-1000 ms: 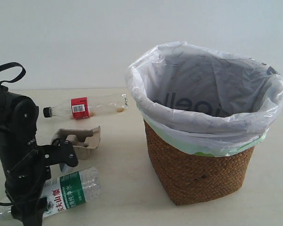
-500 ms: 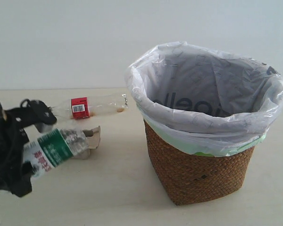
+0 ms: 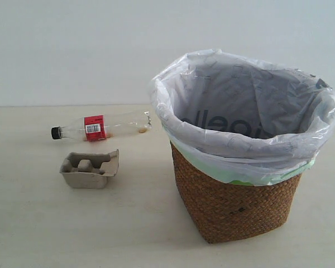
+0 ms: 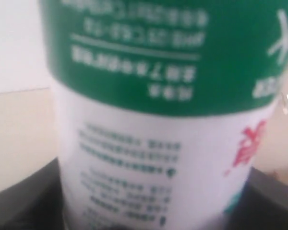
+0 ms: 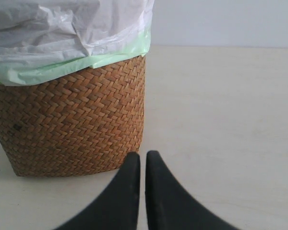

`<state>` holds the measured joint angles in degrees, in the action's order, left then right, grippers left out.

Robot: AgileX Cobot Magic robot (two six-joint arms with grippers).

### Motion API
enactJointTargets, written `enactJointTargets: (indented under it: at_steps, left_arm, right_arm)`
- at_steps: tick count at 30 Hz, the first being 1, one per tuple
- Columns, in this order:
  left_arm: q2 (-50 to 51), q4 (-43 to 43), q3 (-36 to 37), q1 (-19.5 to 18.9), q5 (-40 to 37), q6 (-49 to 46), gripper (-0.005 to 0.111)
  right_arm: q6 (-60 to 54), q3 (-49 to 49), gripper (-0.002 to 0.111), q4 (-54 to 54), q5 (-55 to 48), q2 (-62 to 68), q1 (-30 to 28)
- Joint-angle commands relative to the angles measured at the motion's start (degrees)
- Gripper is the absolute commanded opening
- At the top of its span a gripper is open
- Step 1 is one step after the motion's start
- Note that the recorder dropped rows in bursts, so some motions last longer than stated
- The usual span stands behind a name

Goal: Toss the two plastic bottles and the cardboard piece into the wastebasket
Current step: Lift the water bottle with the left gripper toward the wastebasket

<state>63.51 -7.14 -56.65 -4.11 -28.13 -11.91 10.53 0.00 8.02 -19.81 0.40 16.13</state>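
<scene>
The green-and-white labelled bottle (image 4: 153, 120) fills the left wrist view, blurred and very close. My left gripper (image 4: 149, 213) is shut on it, with dark fingers (image 4: 24, 201) showing at either side. Neither the bottle nor that arm appears in the exterior view. The slim red-labelled bottle (image 3: 100, 127) with a black cap lies on its side at the back left of the table. The cardboard piece (image 3: 89, 169) sits in front of it. The wicker wastebasket (image 3: 237, 204) with its white liner stands at the right. My right gripper (image 5: 142, 155) is shut and empty, held well above the table, away from the wastebasket.
The pale table (image 3: 128, 234) runs back to a plain white wall. The liner's rim (image 3: 173, 120) bulges out beyond the wicker wall towards the red-labelled bottle.
The left arm has lifted the green-labelled bottle off the table and carried it out of the exterior view at the left. The red-labelled bottle, cardboard piece and wastebasket have not moved.
</scene>
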Motion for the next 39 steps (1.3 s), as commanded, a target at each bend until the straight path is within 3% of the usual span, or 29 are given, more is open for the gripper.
enactJointTargets:
  at_steps: [1, 3, 6, 10, 14, 16, 19, 21, 24, 30, 34, 37, 39]
  left_arm:
    - [1.9, -6.5, 0.1, -2.8, 2.9, 6.9, 0.004]
    - [4.1, -10.8, 0.1, -1.6, 4.6, 4.4, 0.004]
    - [7.6, -23.9, 0.1, 2.7, 10.2, -2.6, 0.004]
    - [13.0, -50.2, -3.5, 14.5, 15.8, -22.7, 0.004]
    - [19.8, -74.0, -14.1, 25.5, 11.0, -44.3, 0.004]
    - [21.8, -80.0, -20.7, 29.2, 8.0, -56.7, 0.004]
    - [22.1, -80.4, -25.8, 31.0, 10.1, -54.7, 0.004]
    - [21.2, -78.9, -25.8, 30.1, 10.4, -53.3, 0.004]
    - [19.3, -67.4, -22.6, 27.4, 10.1, -46.5, 0.004]
    - [15.3, -28.3, -11.4, 16.4, 7.8, -14.8, 0.004]
    - [12.8, -5.6, -8.7, 6.9, -0.2, 2.0, 0.004]
    - [11.1, 1.9, -8.7, 2.4, -5.4, 6.6, 0.004]
    - [10.2, 2.0, -8.7, 1.0, -6.6, 7.0, 0.004]
  right_arm:
    - [-0.4, 0.0, 0.0, 0.1, 0.6, -0.4, -0.2]
    - [-0.4, 0.0, 0.0, 0.1, 0.6, -0.4, -0.2]
    - [-0.4, 0.0, 0.0, 0.1, 0.6, -0.4, -0.2]
    - [-0.4, 0.0, 0.0, 0.1, 0.6, -0.4, -0.2]
    - [-0.4, 0.0, 0.0, 0.1, 0.6, -0.4, -0.2]
    - [-0.4, 0.0, 0.0, 0.1, 0.6, -0.4, -0.2]
    - [-0.4, 0.0, 0.0, 0.1, 0.6, -0.4, -0.2]
    - [-0.4, 0.0, 0.0, 0.1, 0.6, -0.4, -0.2]
    - [-0.4, 0.0, 0.0, 0.1, 0.6, -0.4, -0.2]
    - [-0.4, 0.0, 0.0, 0.1, 0.6, -0.4, -0.2]
    - [-0.4, 0.0, 0.0, 0.1, 0.6, -0.4, -0.2]
    - [-0.4, 0.0, 0.0, 0.1, 0.6, -0.4, -0.2]
    - [-0.4, 0.0, 0.0, 0.1, 0.6, -0.4, -0.2]
